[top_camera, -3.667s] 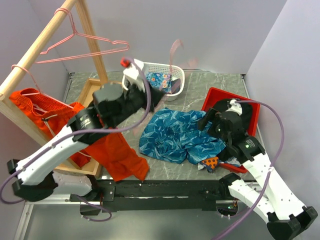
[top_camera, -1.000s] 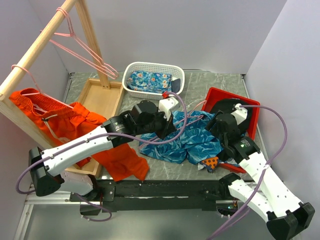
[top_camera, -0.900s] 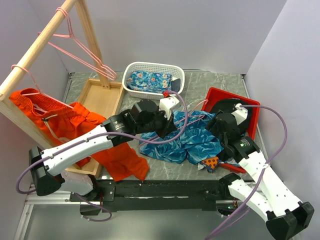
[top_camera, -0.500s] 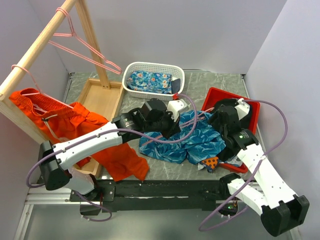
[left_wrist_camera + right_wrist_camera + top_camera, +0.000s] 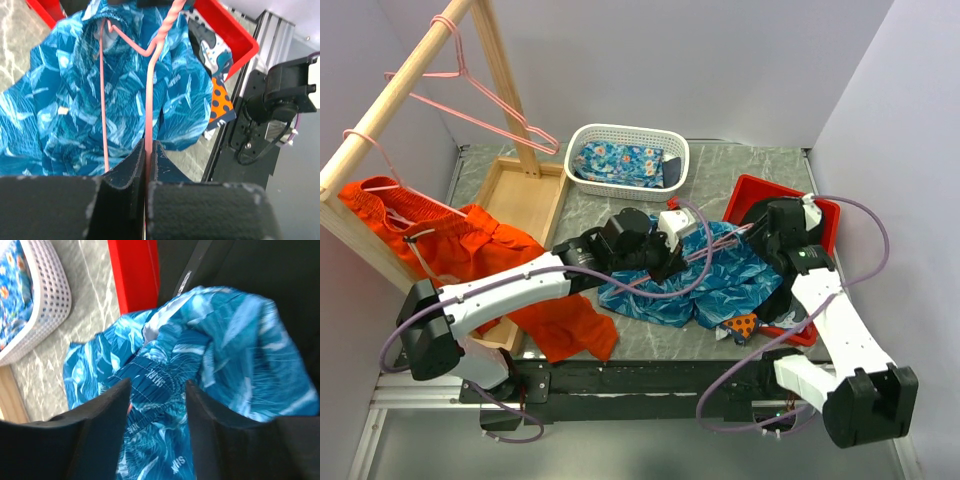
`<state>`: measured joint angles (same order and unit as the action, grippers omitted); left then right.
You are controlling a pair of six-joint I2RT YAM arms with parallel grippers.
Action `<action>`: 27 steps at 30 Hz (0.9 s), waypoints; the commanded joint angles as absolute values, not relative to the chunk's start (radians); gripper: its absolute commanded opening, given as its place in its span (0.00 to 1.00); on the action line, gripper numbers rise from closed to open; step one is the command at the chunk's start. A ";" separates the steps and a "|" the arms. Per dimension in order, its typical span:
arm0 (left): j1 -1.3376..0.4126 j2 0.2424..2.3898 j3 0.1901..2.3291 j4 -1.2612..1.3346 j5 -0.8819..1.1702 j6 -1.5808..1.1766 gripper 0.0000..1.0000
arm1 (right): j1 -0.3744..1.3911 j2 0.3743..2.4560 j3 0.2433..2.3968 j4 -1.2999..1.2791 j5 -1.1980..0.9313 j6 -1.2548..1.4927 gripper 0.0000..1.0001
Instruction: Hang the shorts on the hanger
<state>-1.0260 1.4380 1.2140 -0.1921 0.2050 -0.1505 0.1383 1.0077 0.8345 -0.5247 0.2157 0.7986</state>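
left gripper [image 5: 148, 150] is clamped on the pink wire hanger [image 5: 149, 95], which is laid over the blue leaf-print shorts [image 5: 60, 120] heaped on the table [image 5: 740, 170]. right gripper [image 5: 158, 390] is held with jaws apart astride the fabric. the fabric should probably be pinched and lifted so the wire can be slid inside.

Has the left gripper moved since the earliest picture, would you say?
Yes: from beside the white basket, the left gripper came nearer and rightward, over the shorts.
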 commanded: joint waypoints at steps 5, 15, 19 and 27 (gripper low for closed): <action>-1.025 1.384 1.117 0.080 0.219 -0.172 0.01 | 0.124 1.086 0.861 -0.451 0.126 0.828 0.50; -1.040 1.295 1.013 0.294 0.094 -0.201 0.01 | 0.130 1.109 0.988 -0.445 -0.093 0.775 0.15; -1.055 1.255 0.994 0.368 0.006 -0.189 0.01 | 0.147 1.097 1.080 -0.477 -0.144 0.750 0.05; -1.104 1.232 0.968 0.541 -0.106 -0.173 0.01 | 0.265 1.132 1.342 -0.555 -0.210 0.706 0.00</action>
<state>-1.0756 1.2747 0.9657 0.3023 -0.0200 -0.1860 0.1925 1.1107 1.1973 -0.5079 -0.1352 0.7547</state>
